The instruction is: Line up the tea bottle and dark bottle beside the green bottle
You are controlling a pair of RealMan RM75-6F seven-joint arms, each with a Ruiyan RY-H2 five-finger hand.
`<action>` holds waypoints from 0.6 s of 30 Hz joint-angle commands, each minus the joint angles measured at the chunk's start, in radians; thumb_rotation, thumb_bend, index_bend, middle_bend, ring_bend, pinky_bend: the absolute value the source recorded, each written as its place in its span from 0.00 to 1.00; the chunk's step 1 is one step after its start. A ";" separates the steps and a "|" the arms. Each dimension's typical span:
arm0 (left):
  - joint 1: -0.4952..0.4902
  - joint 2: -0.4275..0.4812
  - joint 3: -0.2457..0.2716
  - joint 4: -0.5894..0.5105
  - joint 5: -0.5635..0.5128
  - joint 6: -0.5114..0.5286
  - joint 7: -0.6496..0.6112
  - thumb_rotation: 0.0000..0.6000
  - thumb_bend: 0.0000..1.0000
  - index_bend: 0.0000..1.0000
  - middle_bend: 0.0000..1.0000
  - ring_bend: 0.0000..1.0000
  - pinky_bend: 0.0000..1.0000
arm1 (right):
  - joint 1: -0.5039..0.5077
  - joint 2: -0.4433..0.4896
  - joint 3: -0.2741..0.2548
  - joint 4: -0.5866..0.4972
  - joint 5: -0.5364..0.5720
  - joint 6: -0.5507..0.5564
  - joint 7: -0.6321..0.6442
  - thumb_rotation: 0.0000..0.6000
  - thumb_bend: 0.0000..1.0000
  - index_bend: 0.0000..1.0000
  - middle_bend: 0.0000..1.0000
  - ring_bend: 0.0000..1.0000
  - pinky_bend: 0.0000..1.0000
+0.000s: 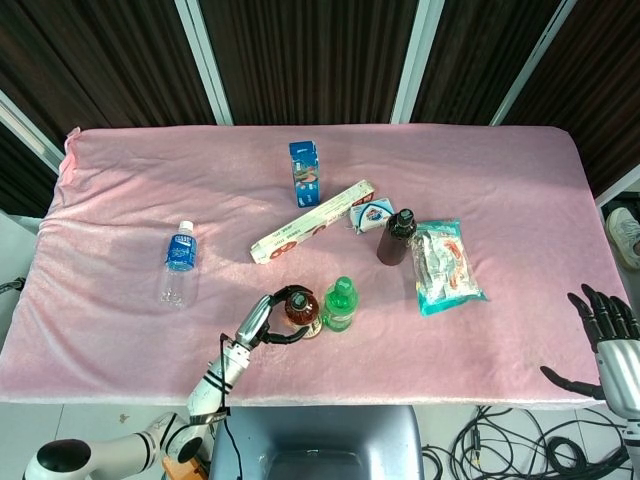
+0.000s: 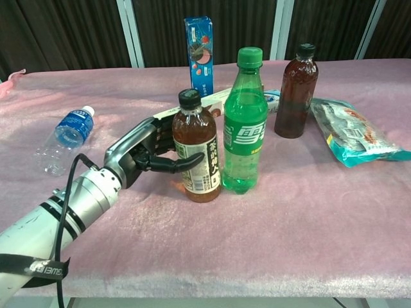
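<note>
Left hand (image 2: 146, 156) clamped around amber tea bottle (image 2: 196, 153), upright just beside green plastic bottle (image 2: 244, 123) for lining up. Dark brown bottle (image 2: 296, 92) apart behind. Right hand (image 1: 604, 340) spread, idle.

Both views are bright and evenly lit, seemingly from overhead. The pink surface (image 1: 500, 200) shows only soft, short shadows under the bottles. In the chest view the green bottle (image 2: 244, 122) and the tea bottle (image 2: 195, 149) carry small highlights, and light glows through their liquid. The snack packet (image 2: 356, 131) shows mild glare on its wrapper. The dark panels behind stay dim, with little detail. Focus is sharp in the chest view; the head view is softer, and small labels there cannot be read.
</note>
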 commanded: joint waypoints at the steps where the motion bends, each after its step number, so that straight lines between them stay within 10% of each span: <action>1: -0.002 0.001 0.003 0.007 0.002 0.000 -0.008 1.00 0.50 0.73 0.62 0.37 0.30 | 0.000 0.000 0.000 0.000 0.000 0.000 0.001 1.00 0.22 0.00 0.00 0.00 0.04; 18: -0.002 -0.005 0.011 0.033 0.005 0.017 -0.012 1.00 0.48 0.58 0.49 0.26 0.23 | 0.000 -0.001 0.002 -0.003 0.002 -0.005 -0.005 1.00 0.22 0.00 0.00 0.00 0.04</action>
